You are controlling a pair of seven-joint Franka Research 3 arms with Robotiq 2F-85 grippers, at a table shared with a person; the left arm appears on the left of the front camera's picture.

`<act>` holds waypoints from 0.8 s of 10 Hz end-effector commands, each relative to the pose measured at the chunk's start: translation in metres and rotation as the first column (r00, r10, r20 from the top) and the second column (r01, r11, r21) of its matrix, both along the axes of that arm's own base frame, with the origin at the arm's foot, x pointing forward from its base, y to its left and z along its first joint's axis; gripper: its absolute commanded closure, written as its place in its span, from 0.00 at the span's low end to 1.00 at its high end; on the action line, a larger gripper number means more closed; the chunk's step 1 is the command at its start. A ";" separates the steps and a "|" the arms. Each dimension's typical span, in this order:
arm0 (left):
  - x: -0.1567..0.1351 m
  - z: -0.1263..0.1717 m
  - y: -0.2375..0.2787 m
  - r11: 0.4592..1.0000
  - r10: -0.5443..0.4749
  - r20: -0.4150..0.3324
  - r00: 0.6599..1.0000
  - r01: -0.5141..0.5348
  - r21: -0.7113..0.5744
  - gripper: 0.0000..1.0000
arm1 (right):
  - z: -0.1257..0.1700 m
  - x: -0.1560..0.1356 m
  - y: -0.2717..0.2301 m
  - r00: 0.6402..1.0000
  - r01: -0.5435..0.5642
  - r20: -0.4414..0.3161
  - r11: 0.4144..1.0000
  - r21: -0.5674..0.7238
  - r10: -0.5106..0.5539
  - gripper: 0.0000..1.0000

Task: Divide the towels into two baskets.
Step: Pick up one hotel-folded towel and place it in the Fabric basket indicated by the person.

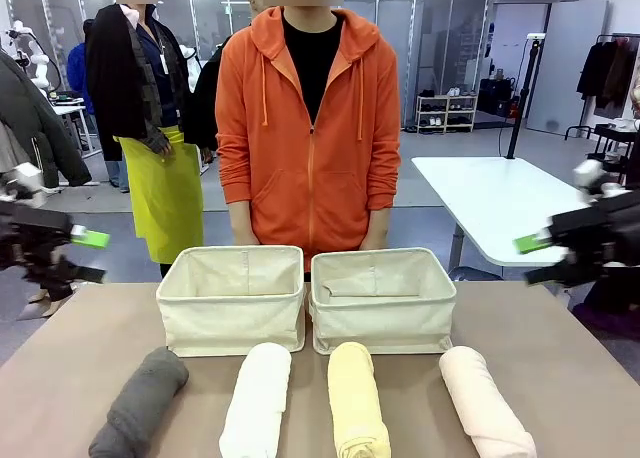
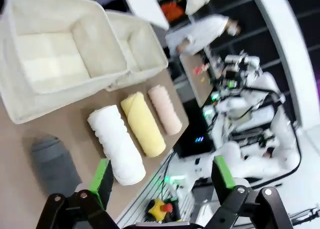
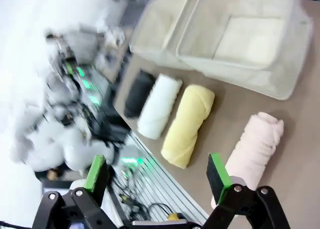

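The left gripper [image 1: 90,257] and right gripper [image 1: 535,259] hung wide open and empty at the table's [image 1: 585,378] sides while 4 rolled towels [image 1: 258,398] lay in a row before 2 empty baskets [image 1: 232,323], looking soft, light and compressible, best pinched across mid-roll.

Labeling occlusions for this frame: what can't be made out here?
- Front view: near ends of the dark grey towel, white towel, pale yellow towel and pale pink towel, cut off by the bottom edge.
- Front view: floors of the left basket and right basket, mostly hidden by their near walls.
- Right wrist view: pale pink towel's near end, behind a finger of the right pincer.
- Left wrist view: dark grey towel blurred.
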State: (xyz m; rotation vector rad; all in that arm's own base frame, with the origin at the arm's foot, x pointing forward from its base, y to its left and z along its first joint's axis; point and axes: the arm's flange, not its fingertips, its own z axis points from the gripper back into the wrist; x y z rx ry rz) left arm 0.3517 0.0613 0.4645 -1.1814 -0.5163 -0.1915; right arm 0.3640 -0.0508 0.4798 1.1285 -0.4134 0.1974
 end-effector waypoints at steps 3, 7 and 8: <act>-0.060 -0.030 0.101 0.949 0.301 -0.023 0.953 -0.301 -0.093 0.00 | -0.024 -0.069 -0.141 0.915 0.400 -0.020 0.897 0.186 -0.404 0.00; -0.109 -0.021 0.161 0.862 0.504 -0.013 0.864 -0.504 -0.054 0.00 | -0.014 -0.132 -0.210 0.796 0.597 -0.020 0.779 0.192 -0.605 0.00; -0.107 -0.017 0.156 0.869 0.493 -0.006 0.870 -0.493 -0.036 0.00 | -0.012 -0.131 -0.208 0.802 0.590 -0.015 0.790 0.168 -0.597 0.00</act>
